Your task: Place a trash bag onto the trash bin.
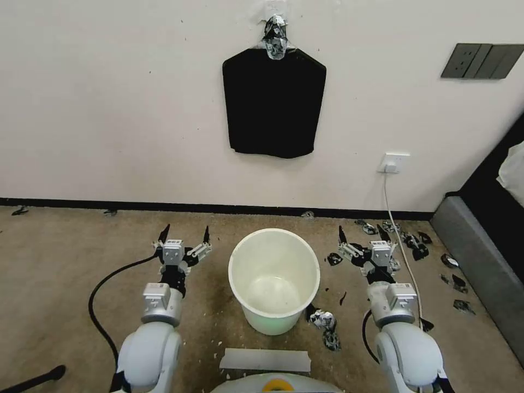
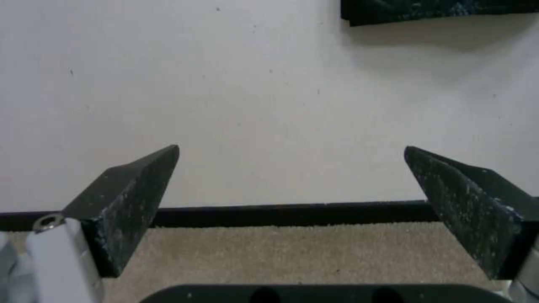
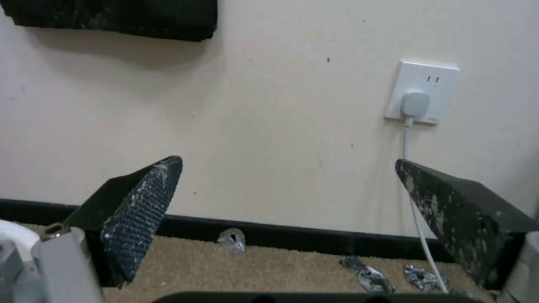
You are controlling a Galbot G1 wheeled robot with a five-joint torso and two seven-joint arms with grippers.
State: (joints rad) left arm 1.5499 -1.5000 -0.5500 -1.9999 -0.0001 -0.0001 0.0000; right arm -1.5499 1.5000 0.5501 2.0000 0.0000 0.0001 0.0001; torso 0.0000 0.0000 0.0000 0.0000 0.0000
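The trash bin point(image 1: 274, 256), a round cream-white bucket, stands upright and unlined on the carpet in the middle of the head view. The trash bag is in view. A flat black bag pack point(image 1: 274, 103) hangs on the wall above the bin, and its lower edge shows in the left wrist view point(image 2: 438, 10) and the right wrist view point(image 3: 112, 17). My left gripper point(image 1: 185, 234) point(image 2: 291, 148) hovers open to the left of the bin, holding nothing. On the bin's right, my right gripper point(image 1: 361, 230) point(image 3: 288, 160) is open too and holds nothing. Both point toward the wall.
Torn black plastic scraps point(image 1: 406, 240) litter the carpet to the right and beside the bin point(image 1: 325, 322). A wall socket point(image 1: 393, 162) with a white cable point(image 1: 401, 245) is at the right. A grey furniture edge point(image 1: 480, 262) runs along the far right. A pale strip point(image 1: 266, 360) lies before the bin.
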